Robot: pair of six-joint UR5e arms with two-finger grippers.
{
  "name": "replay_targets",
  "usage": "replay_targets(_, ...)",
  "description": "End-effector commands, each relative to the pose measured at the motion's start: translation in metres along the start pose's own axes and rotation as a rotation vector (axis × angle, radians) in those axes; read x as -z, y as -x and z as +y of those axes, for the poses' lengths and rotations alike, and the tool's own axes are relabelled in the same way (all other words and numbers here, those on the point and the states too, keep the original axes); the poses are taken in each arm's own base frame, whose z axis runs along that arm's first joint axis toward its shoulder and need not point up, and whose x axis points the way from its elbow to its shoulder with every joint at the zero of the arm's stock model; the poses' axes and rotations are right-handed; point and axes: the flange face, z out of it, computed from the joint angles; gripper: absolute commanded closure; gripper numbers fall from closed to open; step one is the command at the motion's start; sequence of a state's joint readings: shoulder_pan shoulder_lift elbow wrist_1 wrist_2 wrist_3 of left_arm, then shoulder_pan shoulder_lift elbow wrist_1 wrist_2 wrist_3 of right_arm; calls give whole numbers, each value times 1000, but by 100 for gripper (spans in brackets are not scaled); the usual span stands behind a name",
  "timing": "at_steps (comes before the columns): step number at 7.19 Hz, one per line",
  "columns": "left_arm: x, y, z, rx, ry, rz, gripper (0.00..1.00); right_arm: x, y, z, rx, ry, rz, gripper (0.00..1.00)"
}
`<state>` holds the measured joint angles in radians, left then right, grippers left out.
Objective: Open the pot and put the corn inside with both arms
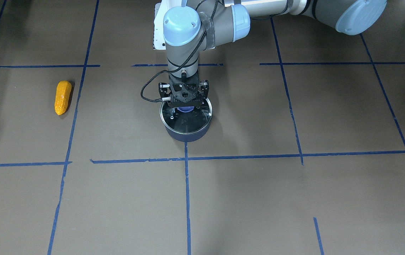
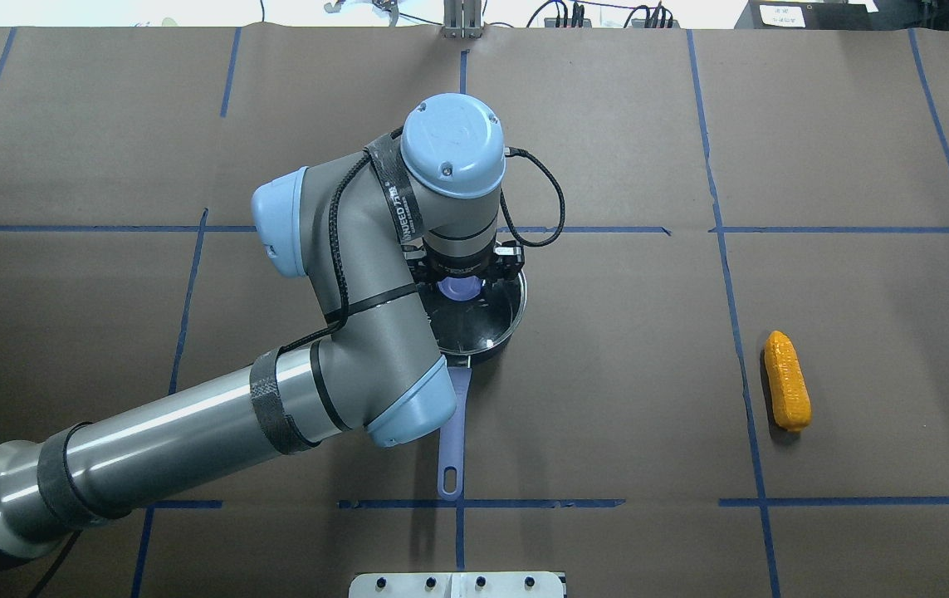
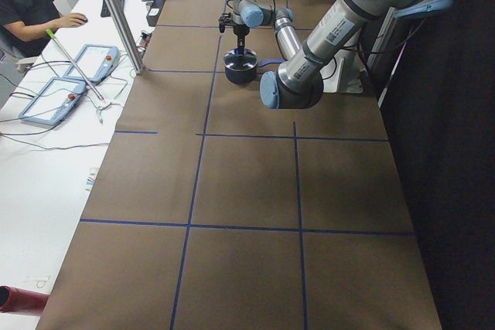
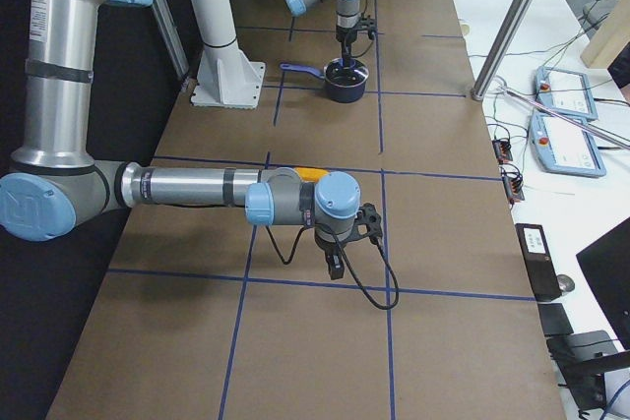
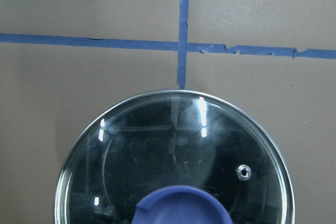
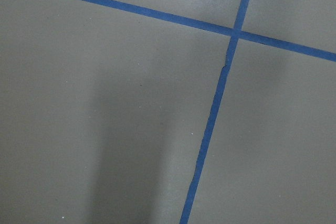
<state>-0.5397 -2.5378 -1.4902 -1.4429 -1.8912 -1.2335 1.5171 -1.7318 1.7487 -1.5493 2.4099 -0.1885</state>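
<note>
Lid (image 1: 188, 123) under vertical left gripper (image 1: 185, 108), perhaps gripped

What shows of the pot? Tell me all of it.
The pot is a small dark navy saucepan standing upright on the brown table. Its round glass lid, metal-rimmed with a small vent fitting, is on; the inside looks black through it. The left gripper sits at the lid's blue knob; whether it grips is unclear. The lavender handle, with a hanging hole, points toward the robot's base, partly under the left arm.
</note>
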Motion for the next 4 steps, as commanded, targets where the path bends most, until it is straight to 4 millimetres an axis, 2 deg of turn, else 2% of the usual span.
replay_targets(1, 23, 3, 3, -3, -27, 8, 100, 0, 0, 0, 0, 0, 0, 0)
replay_targets(2, 57, 14, 5, 6, -41, 9, 100, 0, 0, 0, 2, 0, 0, 0)
replay_targets(3, 67, 60, 16, 2, -51, 13, 100, 0, 0, 0, 0, 0, 0, 0)
replay_targets(4, 62, 125, 36, -45, -50, 2, 100, 0, 0, 0, -1, 0, 0, 0)
